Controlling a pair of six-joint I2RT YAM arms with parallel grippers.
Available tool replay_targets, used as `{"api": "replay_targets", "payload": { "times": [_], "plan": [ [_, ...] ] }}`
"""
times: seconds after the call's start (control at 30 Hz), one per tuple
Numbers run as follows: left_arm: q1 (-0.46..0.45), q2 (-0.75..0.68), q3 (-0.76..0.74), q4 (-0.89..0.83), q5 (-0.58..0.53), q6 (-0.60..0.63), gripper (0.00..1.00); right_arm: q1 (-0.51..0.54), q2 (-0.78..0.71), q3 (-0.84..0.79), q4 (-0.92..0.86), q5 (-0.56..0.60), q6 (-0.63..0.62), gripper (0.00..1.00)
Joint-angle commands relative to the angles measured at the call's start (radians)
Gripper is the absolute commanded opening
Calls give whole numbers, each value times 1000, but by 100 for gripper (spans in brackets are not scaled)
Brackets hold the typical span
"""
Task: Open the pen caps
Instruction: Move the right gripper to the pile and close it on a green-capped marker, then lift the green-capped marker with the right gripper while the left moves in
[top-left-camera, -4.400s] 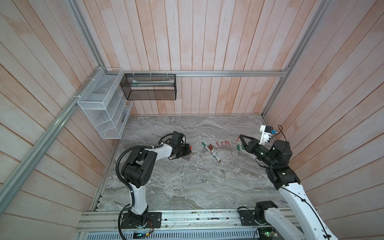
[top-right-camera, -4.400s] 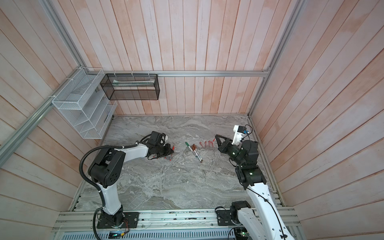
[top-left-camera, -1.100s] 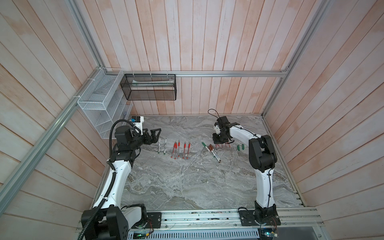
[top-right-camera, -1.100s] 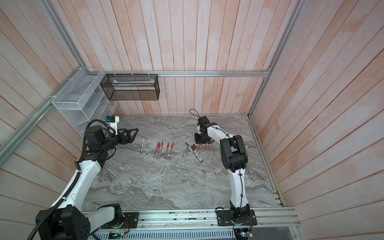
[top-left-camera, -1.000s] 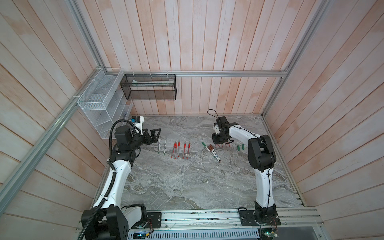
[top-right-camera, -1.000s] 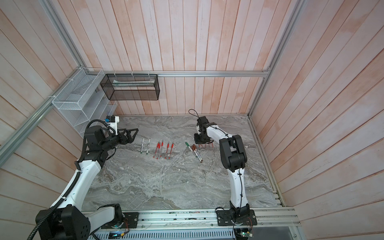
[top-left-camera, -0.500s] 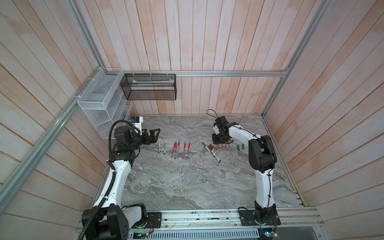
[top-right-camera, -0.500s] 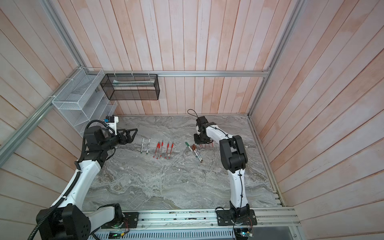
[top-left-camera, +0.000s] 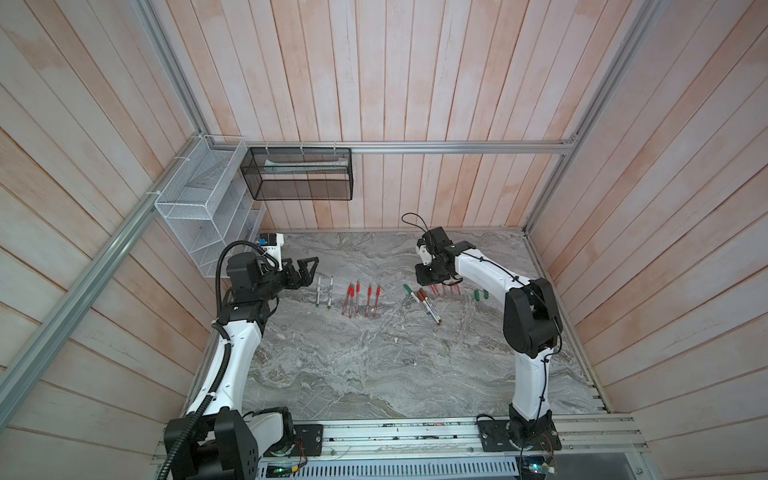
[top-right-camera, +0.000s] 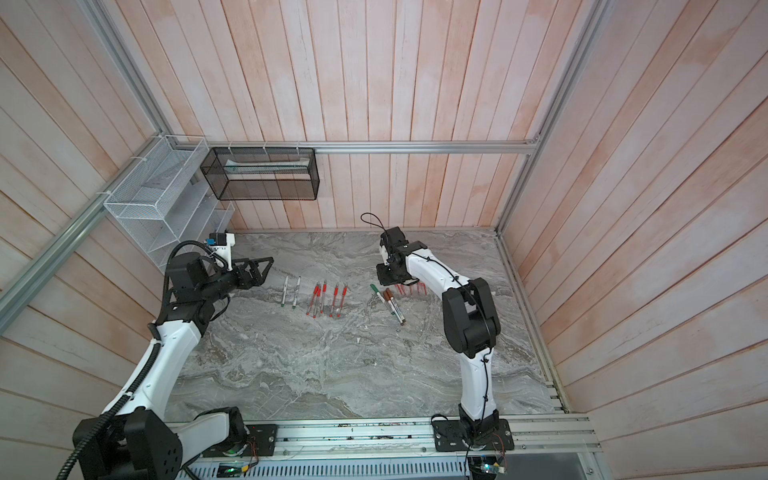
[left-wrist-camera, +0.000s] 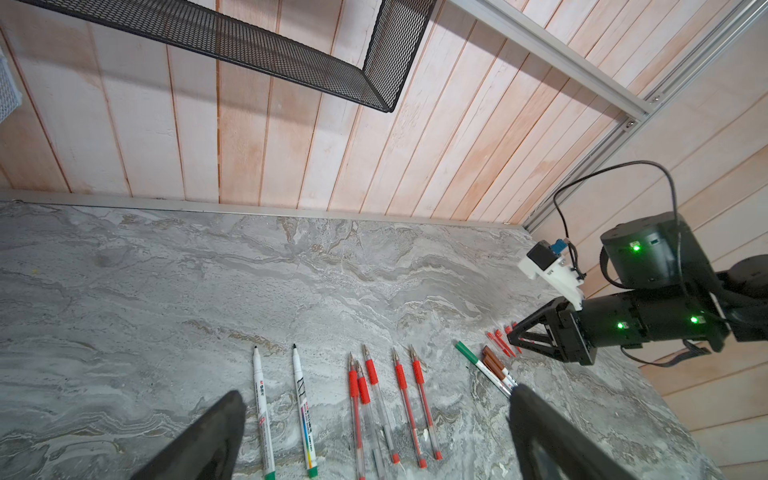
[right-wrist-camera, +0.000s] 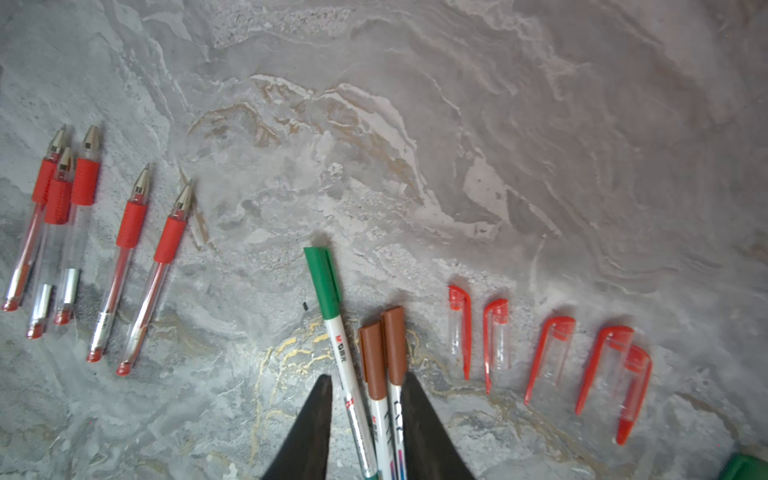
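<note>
Flanking capped markers (right-wrist-camera: 372, 361): red pens (right-wrist-camera: 131, 224), caps (right-wrist-camera: 559, 328).

A black mesh basket (top-left-camera: 297, 183) and white wire rack (top-left-camera: 195, 208) hang above the marble tabletop (top-left-camera: 374, 365).

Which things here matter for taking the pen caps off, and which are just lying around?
For the job: green cap, two brown caps (still on markers); loose red caps, loose green caps, uncapped red pens, uncapped white markers.
Just lying about: black mesh basket, white wire rack.
</note>
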Motion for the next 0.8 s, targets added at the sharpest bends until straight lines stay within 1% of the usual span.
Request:
{"api": "replay_targets", "payload": {
  "times": [0.0, 0.07, 0.2, 0.27, 0.33, 0.47, 0.6, 0.7, 0.77],
  "plan": [
    [6, -15, -17, 17, 22, -11, 100, 21, 62, 61, -37, -5, 5, 30],
    [6, -14, -3, -5, 22, -6, 100, 34, 108, 127, -83, -8, -1, 30],
    [6, -15, -22, 27, 17, -6, 100, 51, 164, 173, -84, 6, -16, 30],
    [7, -15, -18, 14, 23, -7, 100, 52, 206, 213, -109, 4, -16, 30],
    [8, -11, -2, -6, 19, -3, 100, 58, 238, 247, -143, 26, -24, 30],
    [8, -13, -23, 27, 22, -6, 100, 65, 266, 249, -130, 38, -35, 30],
    [8, -3, -3, 1, 18, -5, 100, 76, 283, 261, -137, 33, -34, 30],
    [8, -6, -22, 32, 22, -8, 100, 77, 299, 252, -117, 45, -41, 28],
    [9, -7, -15, 9, 22, -8, 100, 77, 323, 276, -150, 56, -38, 26]
  ]
}}
